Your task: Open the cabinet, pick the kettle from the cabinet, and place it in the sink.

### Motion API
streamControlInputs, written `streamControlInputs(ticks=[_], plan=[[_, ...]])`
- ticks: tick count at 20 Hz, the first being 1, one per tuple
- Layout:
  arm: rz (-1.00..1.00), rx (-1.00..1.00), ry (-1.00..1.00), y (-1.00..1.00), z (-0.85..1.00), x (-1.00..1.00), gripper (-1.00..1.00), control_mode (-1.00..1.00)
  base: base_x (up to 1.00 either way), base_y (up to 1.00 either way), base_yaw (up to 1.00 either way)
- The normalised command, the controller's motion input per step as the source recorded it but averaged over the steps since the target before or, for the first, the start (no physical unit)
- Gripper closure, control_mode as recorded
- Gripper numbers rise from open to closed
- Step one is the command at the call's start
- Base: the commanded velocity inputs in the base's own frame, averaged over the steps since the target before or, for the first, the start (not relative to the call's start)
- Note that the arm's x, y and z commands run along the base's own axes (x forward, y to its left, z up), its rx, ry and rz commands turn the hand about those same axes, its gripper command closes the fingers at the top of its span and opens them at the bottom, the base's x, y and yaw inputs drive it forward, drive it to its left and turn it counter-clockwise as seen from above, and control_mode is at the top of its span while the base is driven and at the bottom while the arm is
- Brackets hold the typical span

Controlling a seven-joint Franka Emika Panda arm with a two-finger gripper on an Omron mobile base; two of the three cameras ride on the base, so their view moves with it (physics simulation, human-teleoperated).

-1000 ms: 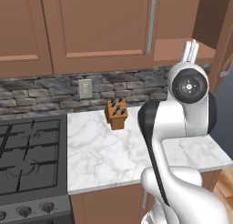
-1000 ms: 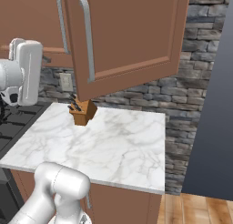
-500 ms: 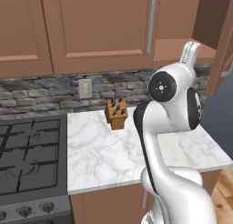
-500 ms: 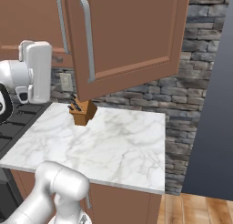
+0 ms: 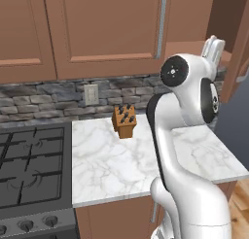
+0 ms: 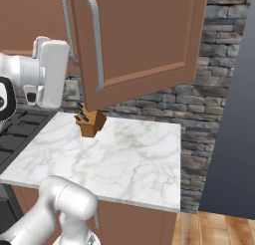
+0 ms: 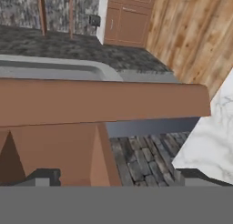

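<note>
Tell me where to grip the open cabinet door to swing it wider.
Take the vertical silver bar handle at mid-length, near the free edge of the cabinet door. Approach from the door's front face, jaws level across the bar: it is slim, upright and stands off the panel.

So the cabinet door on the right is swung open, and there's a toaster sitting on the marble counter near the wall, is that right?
Not quite. The cabinet door is swung open, but the thing on the marble counter near the wall is a wooden knife block, not a toaster. The right base view shows its dark handles sticking up.
</note>
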Motion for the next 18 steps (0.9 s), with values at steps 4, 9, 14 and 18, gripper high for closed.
streamControlInputs(ticks=[4, 9, 14, 18], plan=[[0.00, 0.14, -0.06, -0.35, 0.00, 0.02, -1.00, -1.00, 0.00, 0.00, 0.00], [0.00, 0.14, -0.15, -0.42, 0.00, -0.10, -1.00, -1.00, 0.00, 0.00, 0.00], [0.00, 0.09, -0.03, -0.44, 0.00, -0.23, -1.00, -1.00, 0.00, 0.00, 0.00], [0.00, 0.07, -0.08, -0.55, 0.02, -0.33, -1.00, -1.00, 0.00, 0.00, 0.00]])
